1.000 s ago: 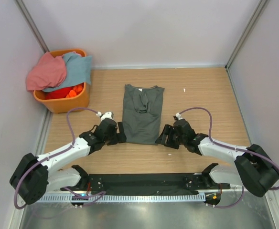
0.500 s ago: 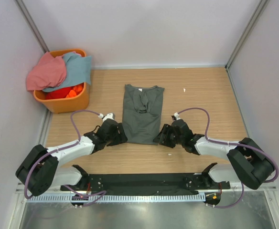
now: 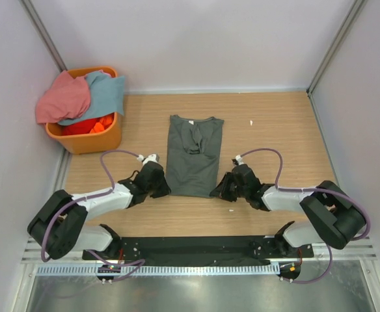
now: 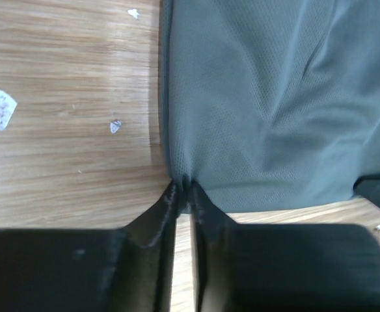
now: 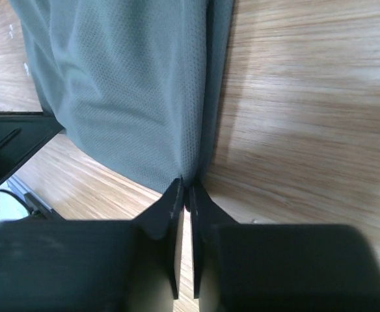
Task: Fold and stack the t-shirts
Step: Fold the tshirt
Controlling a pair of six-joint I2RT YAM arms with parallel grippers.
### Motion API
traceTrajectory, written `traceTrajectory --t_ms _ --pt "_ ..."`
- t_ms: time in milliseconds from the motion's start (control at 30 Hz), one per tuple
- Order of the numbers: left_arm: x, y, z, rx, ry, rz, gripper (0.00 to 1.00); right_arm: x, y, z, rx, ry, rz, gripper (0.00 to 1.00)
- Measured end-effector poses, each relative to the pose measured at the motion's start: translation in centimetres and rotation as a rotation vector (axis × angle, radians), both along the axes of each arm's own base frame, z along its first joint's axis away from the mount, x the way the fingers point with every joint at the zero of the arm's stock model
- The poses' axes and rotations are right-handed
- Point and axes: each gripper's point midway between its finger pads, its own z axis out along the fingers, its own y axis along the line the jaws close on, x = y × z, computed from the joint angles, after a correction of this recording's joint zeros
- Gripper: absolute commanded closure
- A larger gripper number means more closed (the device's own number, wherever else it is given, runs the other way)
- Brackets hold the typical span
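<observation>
Grey fine-mesh t-shirt [image 3: 191, 166], long oblong — left hand [image 4: 182, 193], right hand [image 5: 185, 186] pinch hem

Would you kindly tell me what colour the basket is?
The basket is orange, shown best in the top external view.

The dark grey mesh-cloth t-shirt [image 3: 191, 156] lies flat on the wooden table [image 3: 274, 123], folded into a narrow lengthwise strip, collar at the far end. A crumpled salmon-pink cloth t-shirt [image 3: 63, 97] and a light blue cloth t-shirt [image 3: 104, 94] drape over the orange plastic basket [image 3: 89, 140], far left.
</observation>
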Motion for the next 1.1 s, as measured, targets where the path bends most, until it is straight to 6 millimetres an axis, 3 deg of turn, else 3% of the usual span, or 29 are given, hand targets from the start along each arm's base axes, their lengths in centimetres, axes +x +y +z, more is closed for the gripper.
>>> traceTrajectory --t_ms 67,300,433,533,667,767,967,1100 --pt "-0.1 0.0 -0.3 0.005 0.009 -0.008 0.99 -0.1 0.1 -0.2 0.002 0.005 0.002 0.98" --pt "-1.8 -0.6 0.2 0.033 0.011 -0.048 1.00 -1.1 -0.9 0.1 -0.043 0.012 0.019 0.99" --pt "-4.1 -2.0 3.4 0.026 -0.025 -0.097 1.00 -2.5 -2.0 2.3 -0.064 -0.015 0.025 0.99" --pt "-5.5 -3.0 6.7 -0.006 -0.065 -0.115 1.00 -3.4 -2.6 5.3 -0.056 -0.059 0.028 0.99" --pt "-6.4 -2.8 10.4 -0.018 -0.096 -0.107 1.00 -3.5 -3.0 9.3 -0.044 -0.113 0.018 0.99" --pt "-5.6 -2.0 13.3 0.015 -0.135 -0.070 0.96 -2.8 -3.2 12.1 -0.072 -0.146 0.007 0.99" --pt "-2.1 -1.5 20.1 0.085 -0.247 -0.018 0.94 1.6 -2.5 16.8 -0.190 -0.238 -0.016 0.99" --pt "1.4 0.0 21.1 0.143 -0.257 0.039 0.94 5.0 -2.3 17.7 -0.274 -0.267 -0.032 0.99"
